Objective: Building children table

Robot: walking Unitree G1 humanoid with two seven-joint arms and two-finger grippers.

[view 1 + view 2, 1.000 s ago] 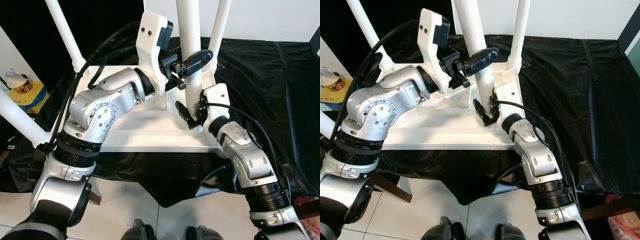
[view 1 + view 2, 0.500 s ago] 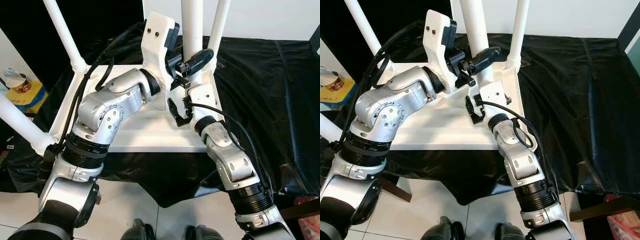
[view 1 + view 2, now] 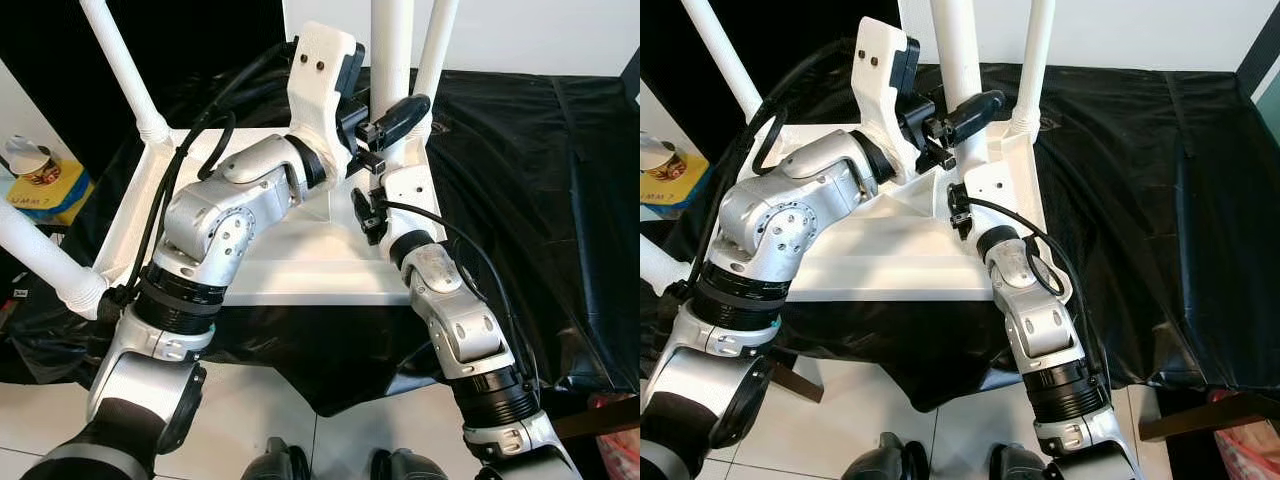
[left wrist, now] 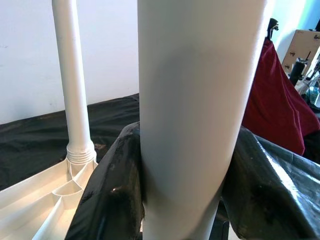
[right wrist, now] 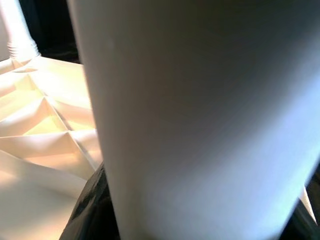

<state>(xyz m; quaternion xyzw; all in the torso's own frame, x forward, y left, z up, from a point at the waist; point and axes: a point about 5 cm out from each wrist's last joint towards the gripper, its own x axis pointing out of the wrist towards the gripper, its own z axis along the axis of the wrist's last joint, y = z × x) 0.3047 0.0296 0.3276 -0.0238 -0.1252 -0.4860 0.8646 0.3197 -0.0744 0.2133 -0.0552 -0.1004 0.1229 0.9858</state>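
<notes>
Both the left gripper (image 3: 392, 122) and right gripper (image 3: 368, 213) clasped the table leg (image 3: 958, 45) above the upturned tabletop (image 3: 300, 255); uneven pull risked cross-threading its socket

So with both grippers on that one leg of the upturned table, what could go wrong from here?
1. Both the left gripper and the right gripper clamp the same white table leg; if they pull unevenly, the leg may bind or tilt in its socket.
2. The upturned tabletop lies on a wrinkled black sheet, so it might slide under force.
3. The right arm's cable loops close to the tabletop's edge and could snag.
</notes>
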